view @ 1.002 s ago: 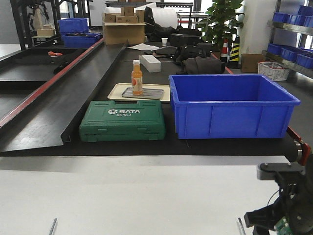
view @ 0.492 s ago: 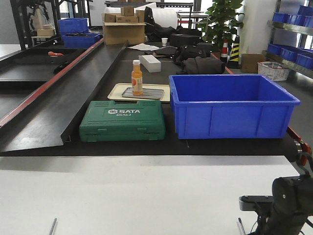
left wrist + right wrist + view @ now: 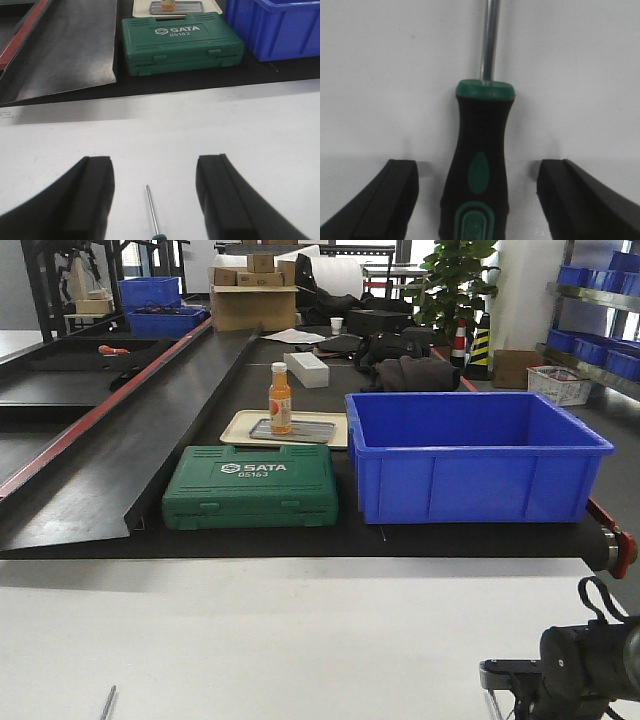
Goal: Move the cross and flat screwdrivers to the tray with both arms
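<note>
In the left wrist view my left gripper [image 3: 154, 160] is open above the white tabletop. One screwdriver [image 3: 151, 210] lies between its fingers [image 3: 92, 192], untouched, thin shaft pointing away and only the green collar of the handle showing at the bottom edge. In the right wrist view my right gripper [image 3: 477, 162] is open, low over the table. The other screwdriver's black-and-green handle [image 3: 480, 150] lies between the jaws with a gap on each side. The front view shows both shaft tips [image 3: 107, 703] [image 3: 491, 702] and the right arm [image 3: 580, 665]. The tray is in view.
Beyond the white table's far edge a black bench holds a green SATA case [image 3: 250, 487], a large blue bin [image 3: 470, 455] and a beige tray [image 3: 240, 425] carrying a small dark grey tray and an orange bottle [image 3: 280, 398].
The right arm has sunk lower at the bottom right of the front view. Both screwdriver tips and everything on the bench stayed where they were.
</note>
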`<state>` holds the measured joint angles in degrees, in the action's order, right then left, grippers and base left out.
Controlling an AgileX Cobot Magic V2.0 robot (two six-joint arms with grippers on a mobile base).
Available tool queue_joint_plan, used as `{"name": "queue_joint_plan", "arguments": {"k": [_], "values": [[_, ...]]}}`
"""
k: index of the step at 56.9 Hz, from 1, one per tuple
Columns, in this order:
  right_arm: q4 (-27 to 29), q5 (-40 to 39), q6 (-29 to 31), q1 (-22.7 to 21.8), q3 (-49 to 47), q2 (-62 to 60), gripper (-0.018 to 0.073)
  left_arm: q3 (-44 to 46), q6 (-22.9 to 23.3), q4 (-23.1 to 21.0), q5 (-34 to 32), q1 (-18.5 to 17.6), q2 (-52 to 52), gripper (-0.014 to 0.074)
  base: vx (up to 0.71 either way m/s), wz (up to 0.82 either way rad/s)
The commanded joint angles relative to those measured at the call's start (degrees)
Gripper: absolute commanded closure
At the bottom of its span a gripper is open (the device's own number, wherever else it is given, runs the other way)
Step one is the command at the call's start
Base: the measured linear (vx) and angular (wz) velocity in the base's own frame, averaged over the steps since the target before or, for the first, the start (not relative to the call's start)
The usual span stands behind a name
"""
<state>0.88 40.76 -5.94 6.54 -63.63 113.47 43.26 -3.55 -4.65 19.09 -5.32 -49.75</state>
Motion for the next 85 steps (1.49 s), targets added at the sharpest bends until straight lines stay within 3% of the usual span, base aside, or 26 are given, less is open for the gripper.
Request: {"name": "queue_joint_plan", "arguments": {"k": [1,7,11,21,32,42,43,44,65,85], "values": [[-0.1,-1.2,0.1,-0.4,-1.5,-1.7,0.0039,1.7,0.3,-0.1,-4.7,0.2,0.5,0.0100,0.00,0.00],[-0.1,-1.3,0.1,-0.4,-1.5,-1.1,0.0105,1.7,0.3,-0.1,-4.7,0.2,0.5,0.0100,0.00,0.00],[-0.1,-1.2,0.1,-0.4,-1.5,-0.9,0.0199,1.7,0.3,-0.1,-4.7,0.2,0.5,0.0100,0.00,0.00],[-0.1,-0.5,0.4,-0.4,-1.5,-0.9,0.0574,1.7,0.3,-0.2,-4.7,0.2,0.5,0.0100,0.00,0.00],[0.0,-0.5,0.3,-0.4,-1.5,-0.9,0.0571,1.7,1.2,-0.4,-3.4,0.2,0.5,0.0100,0.00,0.00],[0.0,-0.5,0.5,-0.4,-1.5,-0.9,0.0570,1.7,9.6,-1.6,-1.4,0.2,0.1,0.0100,0.00,0.00],[0.0,0.1,0.6,-0.4,-1.5,-0.9,0.0570,3.9,10.3,-1.1,4.6,0.2,-6.4,0.0100,0.00,0.00],[0.0,0.1,0.6,-0.4,-1.5,-0.9,0.0570,4.2,10.3,-1.1,5.4,0.2,-7.3,0.0100,0.00,0.00],[0.1,1.1,0.6,-0.4,-1.5,-0.9,0.0569,14.0,10.3,-1.1,15.6,0.2,-32.8,0.0100,0.00,0.00],[0.0,0.7,0.6,-0.4,-1.5,-0.9,0.0567,16.6,10.3,-1.2,15.3,0.2,-48.1,0.0100,0.00,0.00]]}}
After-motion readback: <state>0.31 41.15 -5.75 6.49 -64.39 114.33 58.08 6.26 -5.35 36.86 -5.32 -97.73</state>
